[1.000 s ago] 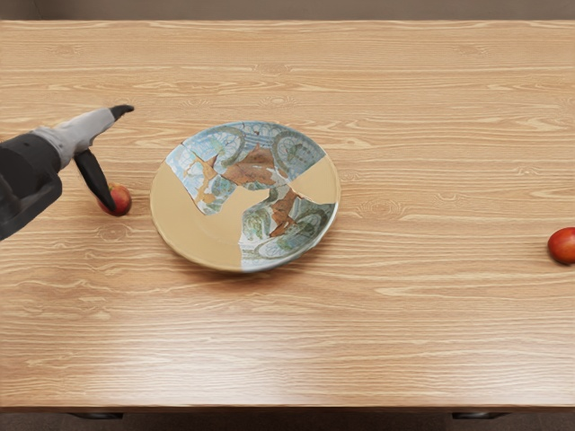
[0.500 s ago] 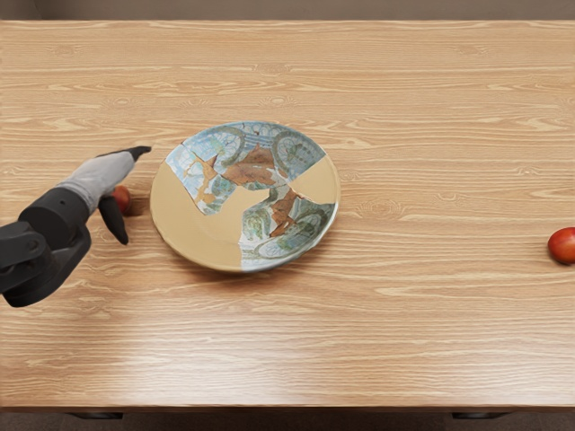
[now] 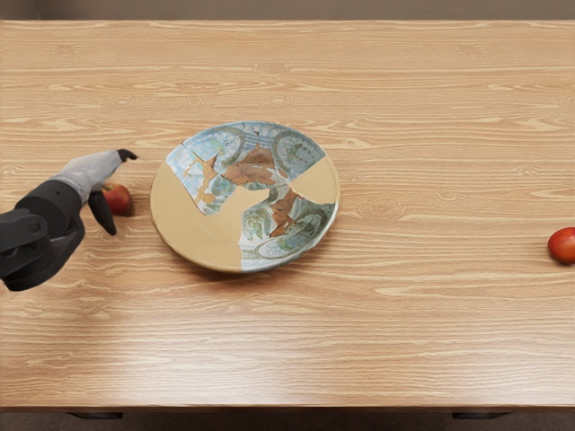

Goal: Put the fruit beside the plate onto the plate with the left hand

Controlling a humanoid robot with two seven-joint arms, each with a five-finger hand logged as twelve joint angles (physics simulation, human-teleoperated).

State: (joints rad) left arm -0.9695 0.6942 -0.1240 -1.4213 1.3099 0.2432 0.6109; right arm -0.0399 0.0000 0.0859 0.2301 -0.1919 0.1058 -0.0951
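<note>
The small red round fruit [image 3: 118, 198] lies on the wooden table [image 3: 404, 341] just left of the round painted ceramic plate [image 3: 193, 229], not yet lifted. The grey left hand [image 3: 92, 176] straddles it, fingers apart, gripping nothing. Grasping, carrying and placing all appear to remain.

Wooden table [image 3: 431, 341], perhaps grey floor [image 3: 287, 9]

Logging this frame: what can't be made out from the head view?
1. Contact: the left hand covers the left side of the red fruit beside the plate, so touching or gripping cannot be told.
2. The second red fruit is cut off by the picture's right edge.
3. Both fruits are too small to name their kind.
4. The right hand is out of view.
</note>
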